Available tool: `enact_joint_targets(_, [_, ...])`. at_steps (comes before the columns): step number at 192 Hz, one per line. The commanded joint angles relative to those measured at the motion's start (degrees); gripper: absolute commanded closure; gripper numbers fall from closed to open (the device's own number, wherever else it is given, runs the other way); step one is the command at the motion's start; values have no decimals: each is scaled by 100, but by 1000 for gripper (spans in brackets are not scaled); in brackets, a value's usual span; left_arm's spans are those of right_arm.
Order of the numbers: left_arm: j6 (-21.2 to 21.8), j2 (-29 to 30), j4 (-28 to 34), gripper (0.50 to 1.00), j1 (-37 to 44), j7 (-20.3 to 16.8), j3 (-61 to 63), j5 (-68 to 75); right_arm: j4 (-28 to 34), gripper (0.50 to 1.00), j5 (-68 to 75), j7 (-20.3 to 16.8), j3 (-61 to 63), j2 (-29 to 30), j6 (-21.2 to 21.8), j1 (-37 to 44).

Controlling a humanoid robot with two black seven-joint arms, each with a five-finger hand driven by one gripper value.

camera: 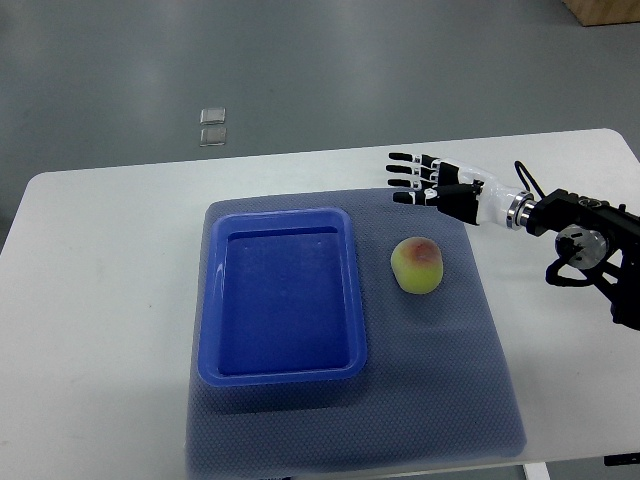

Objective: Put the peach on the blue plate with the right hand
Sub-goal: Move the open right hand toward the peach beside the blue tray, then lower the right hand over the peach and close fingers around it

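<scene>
Top view shows my right hand [425, 182] reaching in from the right edge, fingers stretched out flat and apart, holding nothing. It sits over the far right part of the grey mat [450, 400], beyond the peach [418, 265] and clear of it; I judge a gap between fingertips and fruit, with no contact.

The peach rests on the mat, just right of the blue plate [282, 371], which is really a shallow rectangular tray with a raised rim. Its inside is bare.

So, as I read it, nothing of the task is done yet: 1 grasp, 1 lift and 1 set-down all remain. I would need to bring the hand back toward me and down over the peach before closing.

Room looks generous. The strip of mat between peach and tray rim is narrow, so the carry is short, but the rim must be cleared by lifting, not sliding. The white table [100, 300] is open to the left and right of the mat, and 2 small clear squares [213, 126] lie on the floor beyond the far edge, well apart from the work. My left arm does not show.
</scene>
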Motion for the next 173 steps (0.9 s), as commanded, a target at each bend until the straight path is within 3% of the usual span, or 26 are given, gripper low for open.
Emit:
enact_joint_targets(1, [-31, 0, 0, 500, 0, -4, 0, -1, 30, 570, -540, 4, 6, -158, 205, 79])
enact_joint_targets(48, [-39, 0, -9, 500, 0, -4, 0, -1, 101, 576, -2034, 285, -3, -228, 319, 325])
enact_joint_targets(55, [-48, 0, 0, 500, 0, -12, 0, -1, 241, 581, -2772, 478, 15, -272, 240, 395])
enact_joint_targets(82, [-48, 0, 0, 500, 0, -12, 0, -1, 751, 581, -3317, 698, -20, -527, 319, 466])
enact_joint_targets(148, [-39, 0, 0, 500, 0, -12, 0, -1, 1428, 579, -4530, 716, -29, -914, 328, 457])
enact_joint_targets(173, [-39, 0, 0, 500, 0, -12, 0, -1, 1613, 579, -4899, 742, -29, -1072, 108, 395])
